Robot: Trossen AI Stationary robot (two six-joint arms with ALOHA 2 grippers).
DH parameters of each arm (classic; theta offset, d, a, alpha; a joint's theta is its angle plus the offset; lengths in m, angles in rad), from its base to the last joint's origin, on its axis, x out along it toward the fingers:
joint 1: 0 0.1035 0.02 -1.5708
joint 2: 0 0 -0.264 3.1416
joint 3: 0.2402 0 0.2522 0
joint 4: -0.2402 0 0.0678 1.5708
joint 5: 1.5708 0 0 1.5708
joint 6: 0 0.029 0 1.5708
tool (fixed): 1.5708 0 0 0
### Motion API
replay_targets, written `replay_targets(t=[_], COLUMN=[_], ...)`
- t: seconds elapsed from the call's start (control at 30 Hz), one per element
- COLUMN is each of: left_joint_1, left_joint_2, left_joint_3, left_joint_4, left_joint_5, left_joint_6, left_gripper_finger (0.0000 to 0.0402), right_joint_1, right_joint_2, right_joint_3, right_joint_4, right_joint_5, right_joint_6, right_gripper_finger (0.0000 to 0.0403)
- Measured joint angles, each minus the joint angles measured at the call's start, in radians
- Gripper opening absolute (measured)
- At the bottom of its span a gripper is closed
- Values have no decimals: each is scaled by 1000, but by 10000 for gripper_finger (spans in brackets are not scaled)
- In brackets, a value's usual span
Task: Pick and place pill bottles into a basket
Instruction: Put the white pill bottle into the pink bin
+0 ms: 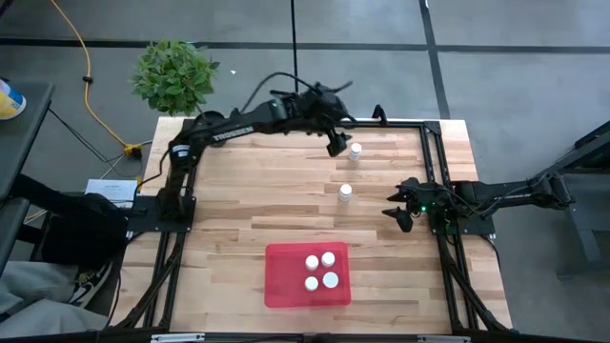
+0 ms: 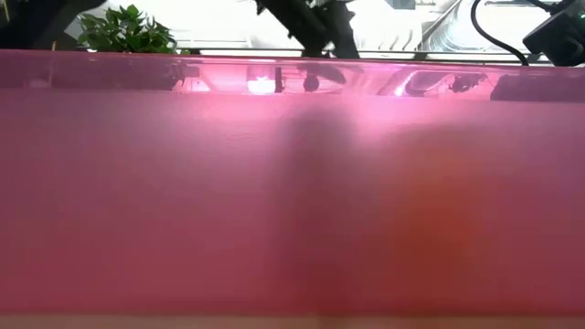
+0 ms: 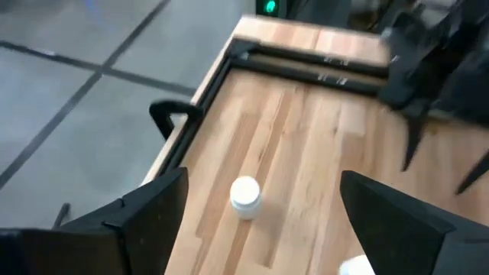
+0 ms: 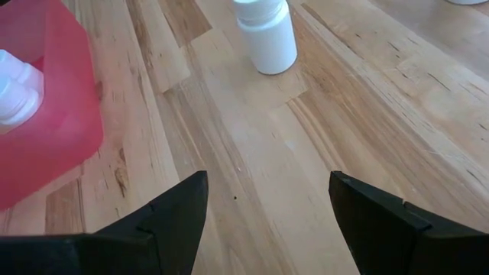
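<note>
The red basket (image 1: pixel 286 286) lies near the table's front edge with several white-capped pill bottles (image 1: pixel 320 271) standing in it. Two white pill bottles stand upright on the wood: one far back (image 1: pixel 355 151) and one nearer the middle (image 1: pixel 345 192). My left gripper (image 1: pixel 335 145) hovers open beside the far bottle. In the left wrist view that bottle (image 3: pixel 246 196) shows ahead, between the two spread fingers, and none of them touches it. My right gripper (image 1: pixel 400 214) waits open at the right edge, pointing toward the middle bottle (image 4: pixel 263 34) and the basket (image 4: pixel 46 114).
A black frame rail (image 1: pixel 434 162) runs along the table's right and far edges, close to the far bottle. A potted plant (image 1: pixel 174 74) stands beyond the far left corner. The basket's red wall (image 2: pixel 292 201) fills the low view. Bare wood lies between the bottles and the basket.
</note>
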Motion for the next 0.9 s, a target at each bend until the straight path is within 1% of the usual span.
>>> replay_targets(t=[0.2,0.33,0.47,0.73,0.83,0.9], left_joint_1=[2,1,1,16,31,45], left_joint_2=[76,125,169,196,196,196], left_joint_3=[0,0,-1,-1,-1,-1], left_joint_4=[12,51,78,101,125,150], left_joint_5=[-3,-3,0,-12,-31,-18], left_joint_6=[-2,-49,-64,-86,-146,-223], left_gripper_finger=[368,368,367,367,367,367], right_joint_1=[0,0,0,0,0,0], right_joint_2=[0,0,0,0,0,0], right_joint_3=[0,0,0,0,0,0], right_joint_4=[-1,-1,-1,-1,-1,-1], right_joint_5=[-5,-5,-4,-4,-3,-3], right_joint_6=[0,0,0,16,18,18], right_gripper_finger=[263,264,264,264,264,264])
